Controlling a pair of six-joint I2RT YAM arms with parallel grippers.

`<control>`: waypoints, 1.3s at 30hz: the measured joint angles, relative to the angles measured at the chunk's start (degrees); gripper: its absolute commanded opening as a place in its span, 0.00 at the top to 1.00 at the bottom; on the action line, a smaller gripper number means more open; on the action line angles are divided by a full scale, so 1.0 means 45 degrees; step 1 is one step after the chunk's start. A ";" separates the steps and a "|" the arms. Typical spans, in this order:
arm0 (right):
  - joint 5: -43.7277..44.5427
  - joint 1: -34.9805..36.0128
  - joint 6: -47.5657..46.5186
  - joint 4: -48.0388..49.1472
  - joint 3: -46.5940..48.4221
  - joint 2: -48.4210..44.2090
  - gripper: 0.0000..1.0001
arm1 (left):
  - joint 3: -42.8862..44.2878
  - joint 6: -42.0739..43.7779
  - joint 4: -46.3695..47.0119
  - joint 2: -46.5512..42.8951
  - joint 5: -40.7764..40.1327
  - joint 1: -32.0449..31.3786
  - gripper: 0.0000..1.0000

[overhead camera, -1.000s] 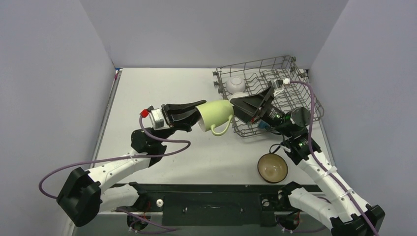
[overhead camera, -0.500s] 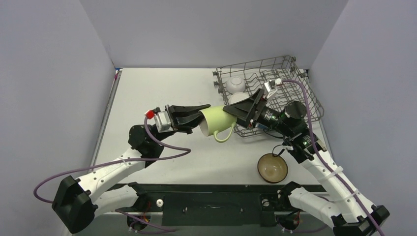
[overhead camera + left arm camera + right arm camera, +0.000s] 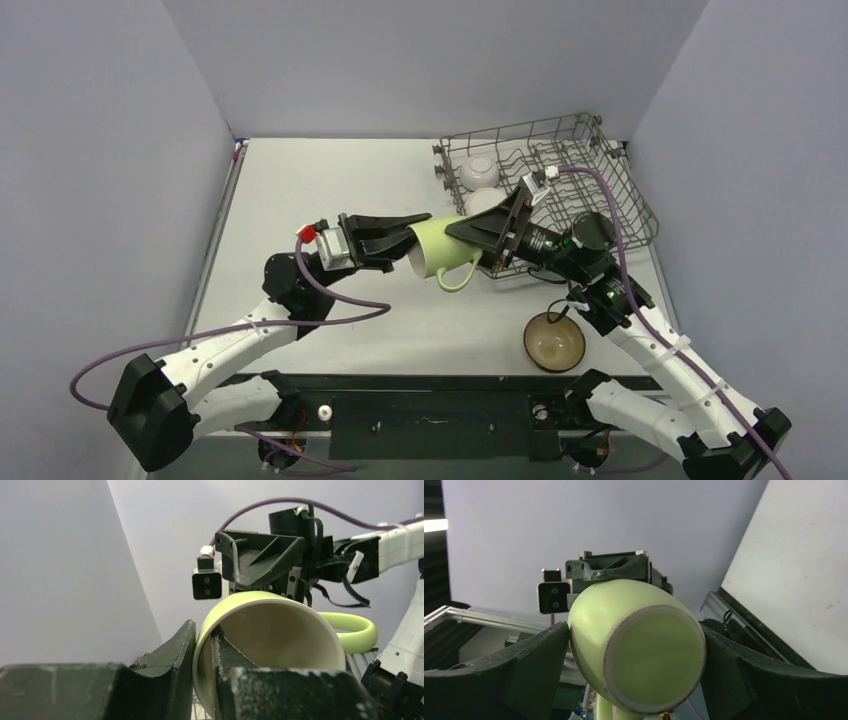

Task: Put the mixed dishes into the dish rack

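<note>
While the left gripper point(image 3: 412, 232) pinches the pale green mug point(image 3: 440, 252) by its rim at mid-frame in the top view, the right gripper point(image 3: 470, 246) is spread wide around the mug's base. Upper right, the dish rack point(image 3: 615, 185) holds a small white bowl point(image 3: 480, 170). Lower right, a brown bowl point(image 3: 554, 341) sits on the table point(image 3: 300, 180).

Left wrist view: one finger is inside the mug's rim and one outside, at lower centre.

Right wrist view: wide fingers point(image 3: 524, 670) flank the mug's base; contact is unclear.
</note>
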 measured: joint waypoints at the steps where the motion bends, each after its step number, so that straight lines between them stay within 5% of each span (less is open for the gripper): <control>1: -0.0039 0.0165 0.0267 0.0321 -0.0097 0.0005 0.14 | 0.0034 -0.0209 0.0330 0.0165 0.0010 0.0000 1.00; 16: -0.1146 0.0529 0.2589 0.3521 -0.0627 0.0024 0.16 | 0.0636 -0.2025 0.3089 0.1171 -0.0005 -0.0010 1.00; 33: -0.1574 0.0457 0.1991 0.2769 -0.0291 0.0185 0.23 | 0.0636 -0.2263 0.2890 0.1103 0.0782 0.0005 1.00; 39: -0.1583 0.0457 0.1923 0.2769 -0.0291 0.0165 0.17 | 0.0636 -0.2103 0.2667 0.1005 0.0811 0.0005 1.00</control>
